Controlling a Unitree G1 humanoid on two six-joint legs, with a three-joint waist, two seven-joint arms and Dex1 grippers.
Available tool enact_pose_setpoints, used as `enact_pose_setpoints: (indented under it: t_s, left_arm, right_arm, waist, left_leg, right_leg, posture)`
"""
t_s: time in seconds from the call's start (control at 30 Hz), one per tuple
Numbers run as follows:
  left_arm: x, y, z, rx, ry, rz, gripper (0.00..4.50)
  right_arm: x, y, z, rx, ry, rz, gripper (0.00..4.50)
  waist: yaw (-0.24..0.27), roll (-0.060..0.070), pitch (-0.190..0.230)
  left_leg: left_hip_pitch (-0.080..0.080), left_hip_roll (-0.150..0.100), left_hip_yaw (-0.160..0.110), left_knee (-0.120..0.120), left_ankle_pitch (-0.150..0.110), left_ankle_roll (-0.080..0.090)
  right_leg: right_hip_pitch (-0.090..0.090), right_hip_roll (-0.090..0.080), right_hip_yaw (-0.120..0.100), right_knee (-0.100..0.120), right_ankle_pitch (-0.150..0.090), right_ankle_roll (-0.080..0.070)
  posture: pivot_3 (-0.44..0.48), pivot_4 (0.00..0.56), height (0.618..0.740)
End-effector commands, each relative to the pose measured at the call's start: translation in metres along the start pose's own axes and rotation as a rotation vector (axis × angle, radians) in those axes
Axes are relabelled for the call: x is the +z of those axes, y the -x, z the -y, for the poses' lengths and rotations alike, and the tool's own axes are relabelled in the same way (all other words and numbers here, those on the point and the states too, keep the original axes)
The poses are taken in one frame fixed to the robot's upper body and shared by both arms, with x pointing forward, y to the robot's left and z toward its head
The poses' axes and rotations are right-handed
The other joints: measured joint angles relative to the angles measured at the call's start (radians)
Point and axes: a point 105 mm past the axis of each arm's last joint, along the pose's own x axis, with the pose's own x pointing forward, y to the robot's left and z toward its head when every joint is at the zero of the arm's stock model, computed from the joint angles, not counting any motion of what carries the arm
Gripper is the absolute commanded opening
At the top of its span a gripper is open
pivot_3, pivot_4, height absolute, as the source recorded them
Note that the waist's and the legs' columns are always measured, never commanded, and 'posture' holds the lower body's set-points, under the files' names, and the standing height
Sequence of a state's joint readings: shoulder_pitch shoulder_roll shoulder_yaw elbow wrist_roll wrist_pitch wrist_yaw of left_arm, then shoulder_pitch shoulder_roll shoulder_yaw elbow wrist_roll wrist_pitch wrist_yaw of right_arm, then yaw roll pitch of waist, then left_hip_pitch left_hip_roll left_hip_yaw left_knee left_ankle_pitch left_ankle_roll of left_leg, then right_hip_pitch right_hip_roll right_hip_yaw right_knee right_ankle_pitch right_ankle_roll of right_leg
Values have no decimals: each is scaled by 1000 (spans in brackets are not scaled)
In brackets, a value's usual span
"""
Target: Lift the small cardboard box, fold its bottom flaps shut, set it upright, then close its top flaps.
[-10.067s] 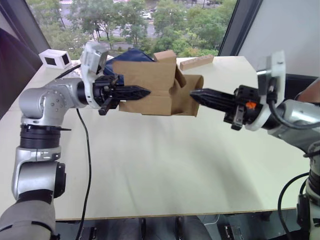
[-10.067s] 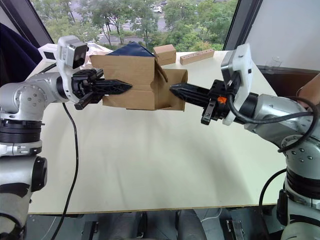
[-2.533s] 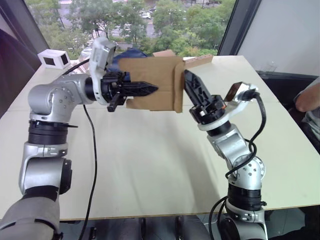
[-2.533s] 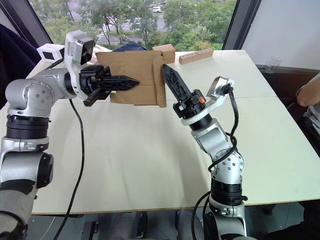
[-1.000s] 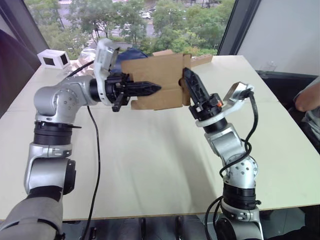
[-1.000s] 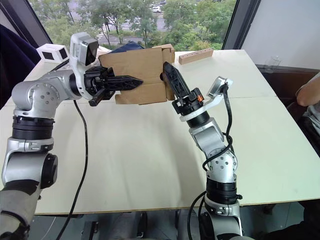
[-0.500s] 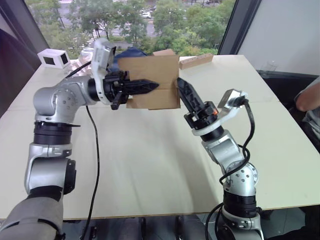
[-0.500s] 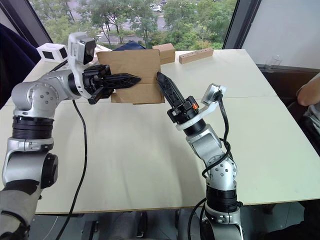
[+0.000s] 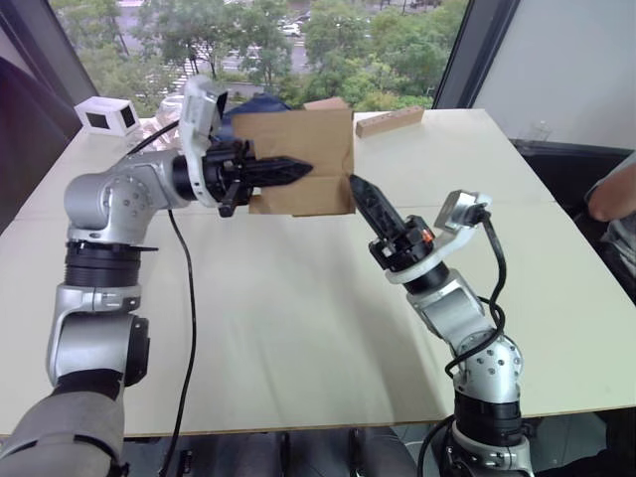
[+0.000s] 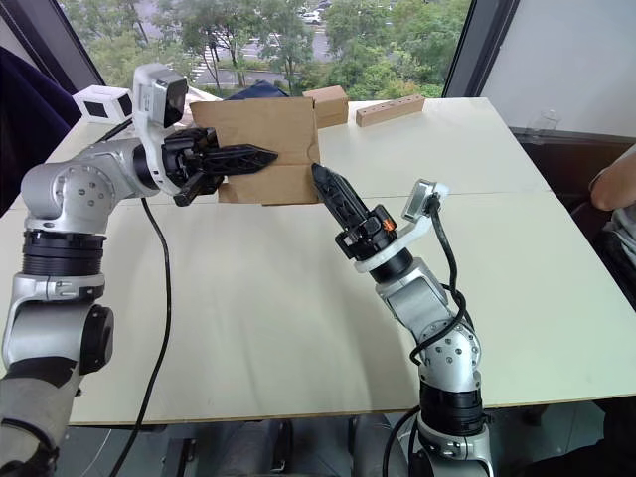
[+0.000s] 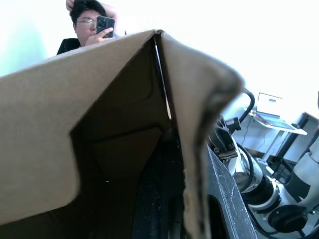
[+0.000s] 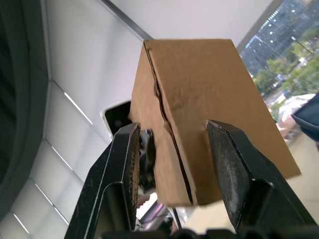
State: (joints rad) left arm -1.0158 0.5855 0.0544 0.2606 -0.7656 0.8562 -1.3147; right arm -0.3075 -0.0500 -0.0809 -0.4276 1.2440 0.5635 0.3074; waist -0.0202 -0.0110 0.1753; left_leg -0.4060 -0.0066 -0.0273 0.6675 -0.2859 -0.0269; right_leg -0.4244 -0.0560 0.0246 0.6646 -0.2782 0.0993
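The small cardboard box hangs in the air over the far part of the table, long side level. My left gripper is shut on its near wall: the left wrist view shows one finger inside the box and one outside. My right gripper points up at the box's lower right corner, just clear of it. In the right wrist view its fingers stand open, with the box beyond them. The box face turned towards it has a jagged seam. A flap with a slanted corner stands at the open end.
Behind the held box are a smaller brown box, a long tan block, dark blue cloth and a white device. The white table spreads below. One person sits at the right edge. Another holds a phone.
My right gripper has drawn back from the box's right end, down and towards the near side. The left gripper has kept hold of the box, shifting it slightly left.
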Motion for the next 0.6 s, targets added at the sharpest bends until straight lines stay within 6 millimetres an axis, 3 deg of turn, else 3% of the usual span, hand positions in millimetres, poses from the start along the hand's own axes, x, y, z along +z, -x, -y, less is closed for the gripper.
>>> enact_pose_setpoints:
  t_s: [0.03,0.2,0.6]
  left_arm:
    - [15,0,6,-12,-67,20,0]
    - [14,0,5,-11,-61,22,0]
    - [11,-1,5,-7,-46,22,0]
  right_arm:
    - [-2,-3,-19,71,-4,-9,2136]
    - [-17,1,-24,88,45,-118,2136]
    - [-20,-11,-18,77,99,-115,2136]
  waist:
    - [0,0,0]
    - [0,0,0]
    - [0,0,0]
  left_leg:
    - [0,0,0,0,0,0]
    - [0,0,0,0,0,0]
    - [0,0,0,0,0,0]
  right_leg:
    - [0,0,0,0,0,0]
    - [0,0,0,0,0,0]
    - [0,0,0,0,0,0]
  posture:
    - [0,150,740]
    - [0,150,740]
    - [0,150,740]
